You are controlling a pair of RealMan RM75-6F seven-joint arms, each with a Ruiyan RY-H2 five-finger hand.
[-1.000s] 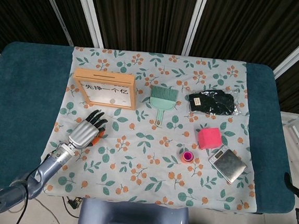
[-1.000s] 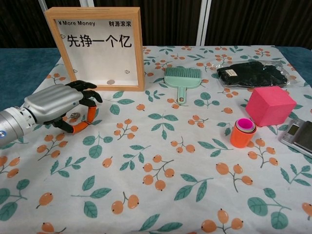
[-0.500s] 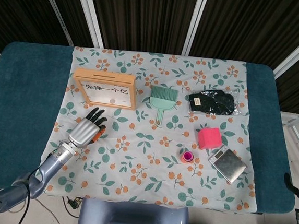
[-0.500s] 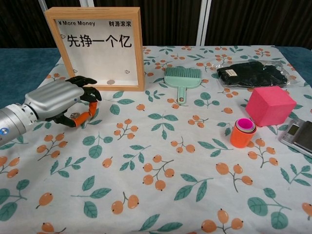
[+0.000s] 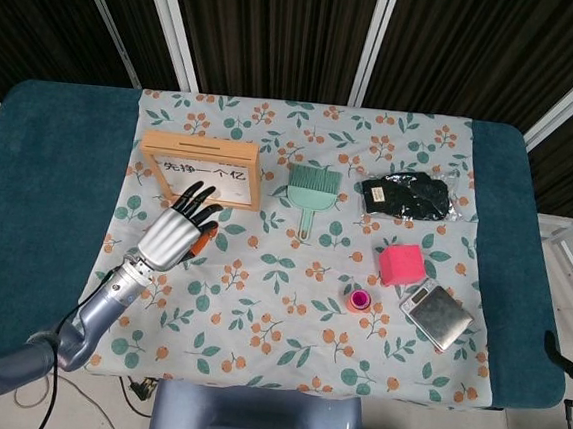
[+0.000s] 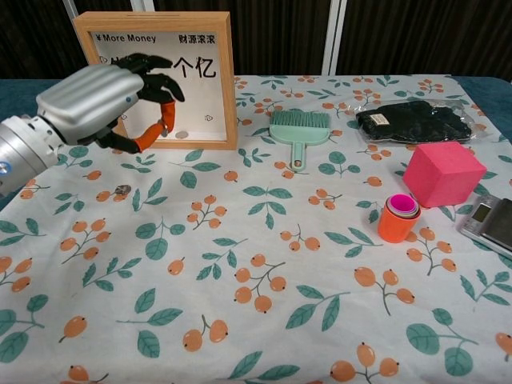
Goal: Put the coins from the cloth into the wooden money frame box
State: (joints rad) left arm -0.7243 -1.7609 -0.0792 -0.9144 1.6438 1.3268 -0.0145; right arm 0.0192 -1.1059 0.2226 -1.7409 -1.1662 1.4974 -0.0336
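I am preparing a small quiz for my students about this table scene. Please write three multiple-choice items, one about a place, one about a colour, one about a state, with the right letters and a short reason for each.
1. Where does the green brush lie?
A. to the right of the wooden money frame box
B. on the pink cube
C. inside the orange cup

2. What colour is the cube near the small scale?
A. blue
B. pink
C. yellow

3. What is the state of the left hand?
A. flat on the cloth
B. raised in front of the box
C. gripping the brush

Answers:
1 A, the chest view shows the brush on the cloth just right of the box.
2 B, the cube is plainly pink in both views.
3 B, the hand is lifted off the cloth with its fingers before the box front; a coin lies below on the cloth.
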